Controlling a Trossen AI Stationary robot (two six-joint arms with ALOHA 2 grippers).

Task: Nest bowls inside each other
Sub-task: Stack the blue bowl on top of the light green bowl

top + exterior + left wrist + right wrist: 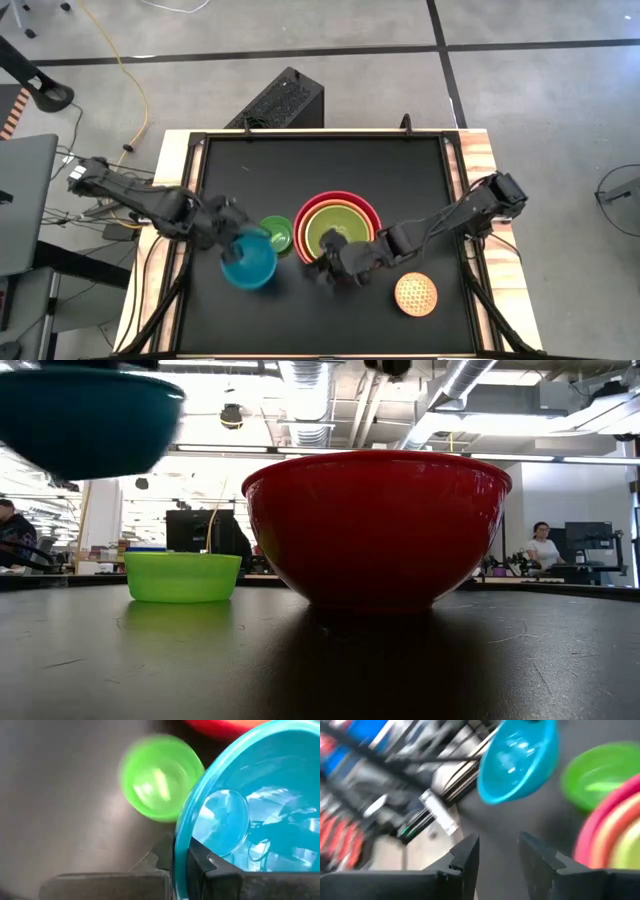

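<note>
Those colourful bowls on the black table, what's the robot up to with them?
It is stacking them by size. The left gripper is shut on the rim of the teal bowl, held off the table. The red bowl already holds the orange bowl and olive green bowl. The right gripper hangs empty above that stack. The small bright green bowl and the dotted yellow bowl sit apart on the table.
</note>
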